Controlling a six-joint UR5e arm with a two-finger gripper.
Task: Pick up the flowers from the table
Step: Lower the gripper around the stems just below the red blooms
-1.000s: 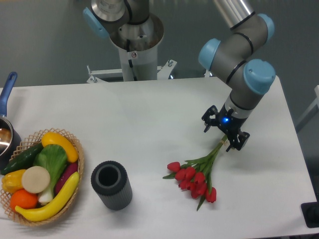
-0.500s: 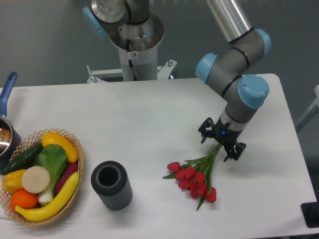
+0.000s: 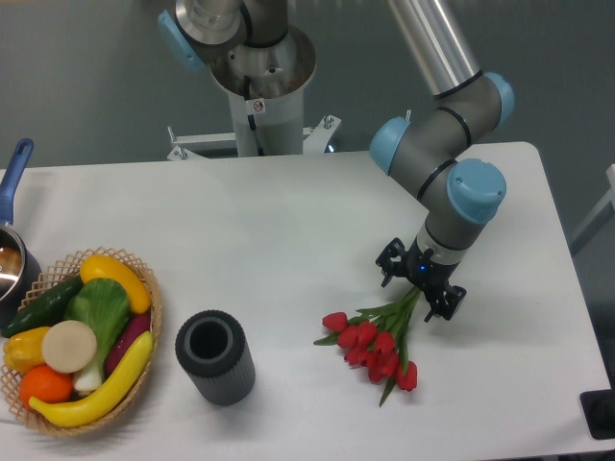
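Flowers: the flowers (image 3: 377, 344) lie flat on the table (image 3: 288, 230) at lower right of the frame, red heads toward the bottom, green stems running up and right.
Gripper: the gripper (image 3: 419, 291) sits low over the upper end of the stems, one finger on each side of them.
Fingers: spread apart with the stems in the gap between; they do not look closed on anything, though whether a pad touches a stem is too small to tell.
Progress: judged from this, the approach is done; the grasp and the lift are left, since the bunch rests fully on the table.
Nearby: a dark ribbed cylinder (image 3: 215, 355) stands at lower centre, well apart from the bunch.
Far side: a wicker basket (image 3: 154, 309) of fruit and vegetables is at lower left, with a blue-handled pot (image 3: 12, 245) at the left edge.
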